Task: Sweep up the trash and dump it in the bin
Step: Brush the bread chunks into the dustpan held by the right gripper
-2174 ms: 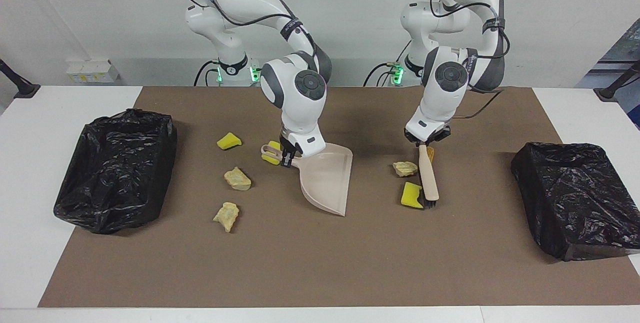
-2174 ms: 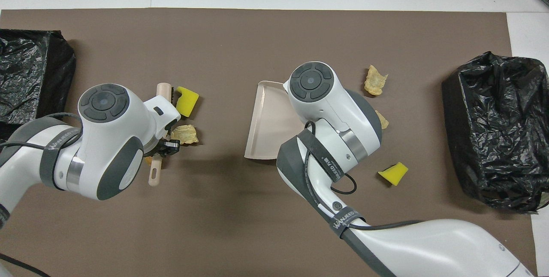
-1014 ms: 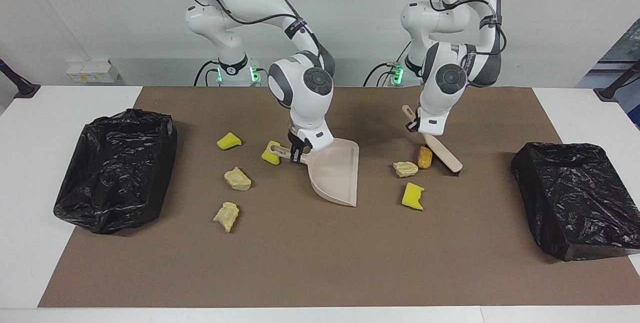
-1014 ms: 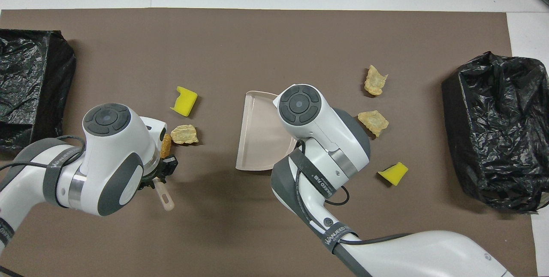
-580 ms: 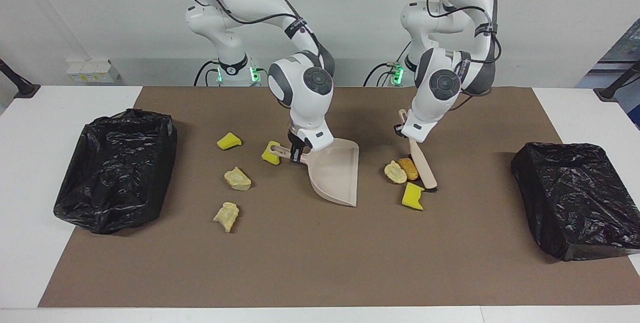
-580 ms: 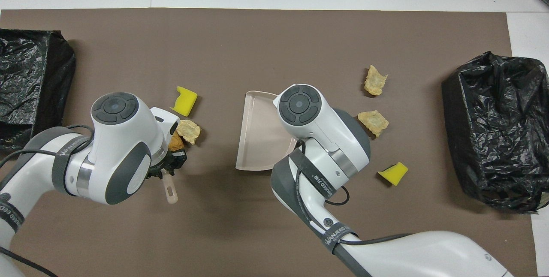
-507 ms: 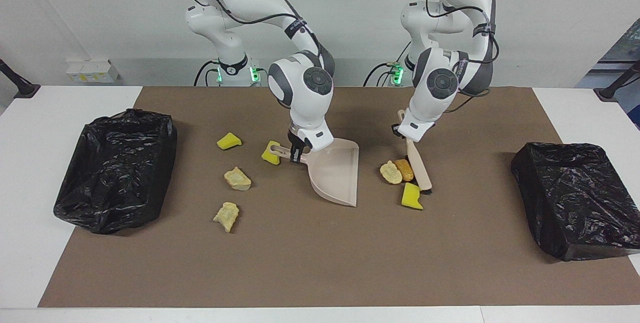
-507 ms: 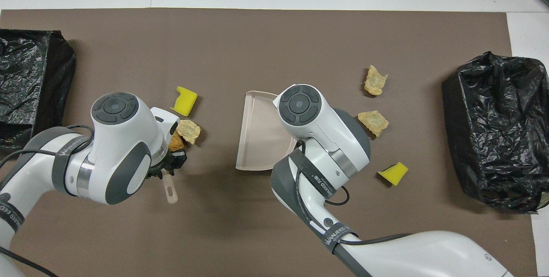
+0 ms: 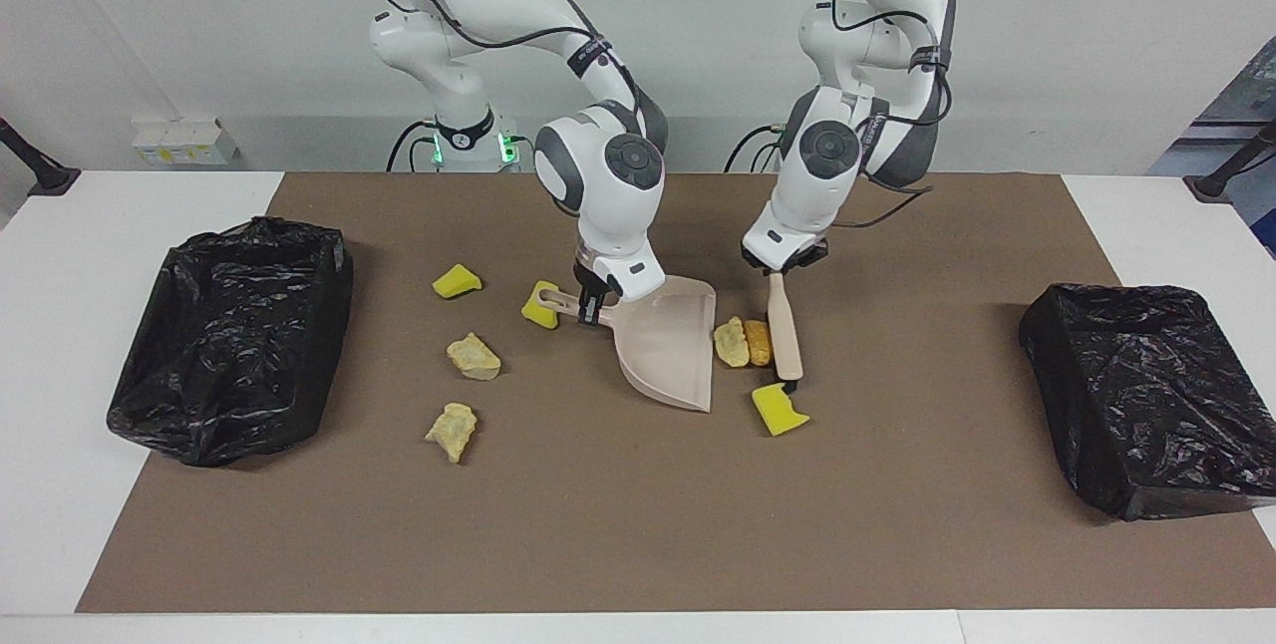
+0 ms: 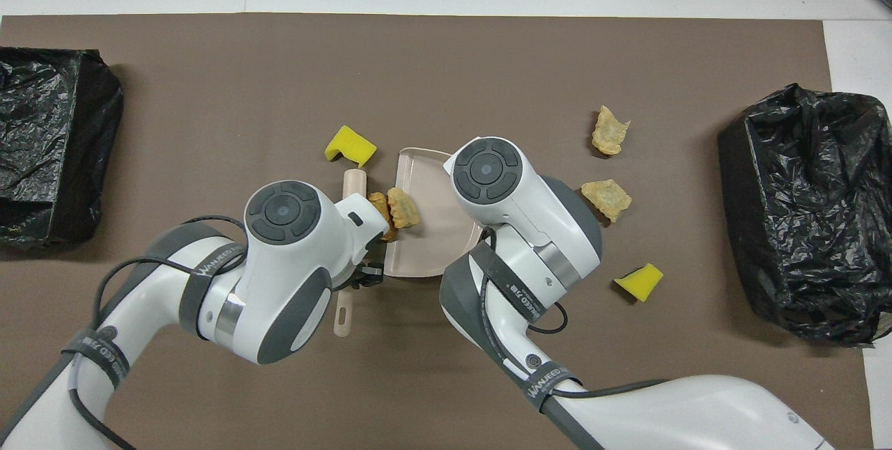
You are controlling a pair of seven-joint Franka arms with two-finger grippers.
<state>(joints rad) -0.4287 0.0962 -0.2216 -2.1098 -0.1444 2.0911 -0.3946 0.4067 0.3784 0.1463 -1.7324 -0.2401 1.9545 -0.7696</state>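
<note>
The left gripper (image 9: 782, 268) has its fingers closed on the handle of the brush (image 9: 785, 330), whose bristle end rests on the tabletop (image 9: 618, 524) below the fingers; two pieces of trash (image 9: 743, 342), a beige lump and an orange one, lie just beside the brush, at the open edge of the dustpan (image 9: 670, 350); a yellow sponge chunk (image 9: 780, 412) lies by the brush tip; the right gripper (image 9: 590, 305) has its fingers clamped on the dustpan's handle, with another yellow chunk (image 9: 539, 309) just beside them; three more pieces (image 9: 469, 356) lie between those fingers and a black-lined bin (image 9: 234, 335).
</note>
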